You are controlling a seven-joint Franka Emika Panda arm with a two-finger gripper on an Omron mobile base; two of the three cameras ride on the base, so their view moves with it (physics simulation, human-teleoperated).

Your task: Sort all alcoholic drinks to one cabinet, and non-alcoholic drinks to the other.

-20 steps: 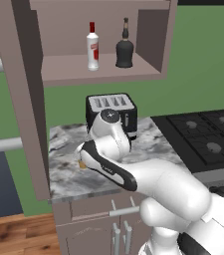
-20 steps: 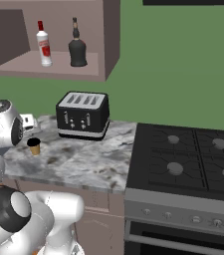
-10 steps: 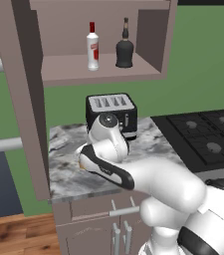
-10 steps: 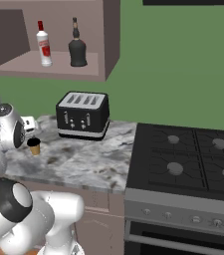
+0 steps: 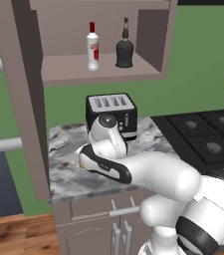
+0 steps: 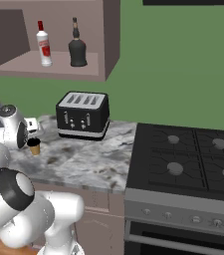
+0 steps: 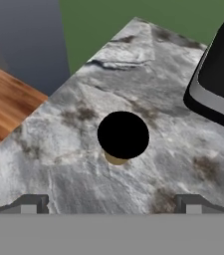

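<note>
Step in hand, as judged: approach to the non-alcoholic drink. You have the gripper (image 7: 111,204) poised above the cup (image 7: 122,137), fingers (image 7: 31,204) spread to full width, nothing between them. In the hand view the cup's black top sits roughly centred between the two tips, a sliver of tan wall showing below it. No contact yet.

Cup posn: upright on the marble counter (image 6: 78,167), toward its left end, left of and nearer than the toaster (image 6: 82,115), apart from it. Right base view shows the cup (image 6: 34,147) just beside the hand.

Next move, as judged: lower straight down until the tips bracket the cup wall, then close. The cup is short, so you need to go low; keep the tips off the counter. After the grip, lift clear and carry to the other cabinet. That cabinet can't be identified from these views, so expect a base reposition.

Surroundings, near to far:
- Toaster (image 5: 111,113): black, 4-slot, at the rear of the counter. Its corner shows at the right edge of the hand view. Closest obstacle; avoid swinging right during the lift.
- Stove (image 6: 188,164): right of the counter, well apart, no interference.
- Wall cabinet (image 5: 153,40): above the toaster, open front. On its shelf stand the clear bottle (image 5: 92,47) w/ red label and the black bottle (image 5: 125,49), side by side. Both alcoholic drinks appear sorted already. Don't place the cup here.
</note>
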